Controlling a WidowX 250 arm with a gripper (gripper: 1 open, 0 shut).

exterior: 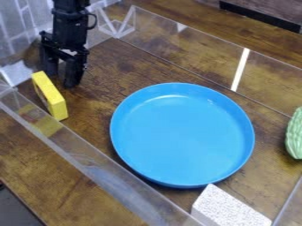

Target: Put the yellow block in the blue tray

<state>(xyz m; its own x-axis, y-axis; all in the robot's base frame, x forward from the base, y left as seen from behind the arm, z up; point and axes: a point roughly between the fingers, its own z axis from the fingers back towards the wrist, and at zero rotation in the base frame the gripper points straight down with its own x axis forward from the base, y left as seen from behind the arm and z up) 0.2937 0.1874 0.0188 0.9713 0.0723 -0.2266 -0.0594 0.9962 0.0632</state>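
Glossy round blue tray [183,134], flat rectangular yellow block [49,94]

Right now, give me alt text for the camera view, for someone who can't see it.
A black gripper hangs open beside a yellow block at the left of a wooden table. An empty blue tray lies at the centre, apart from both.

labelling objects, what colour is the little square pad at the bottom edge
Speckled white-grey pad, seen in the camera view.
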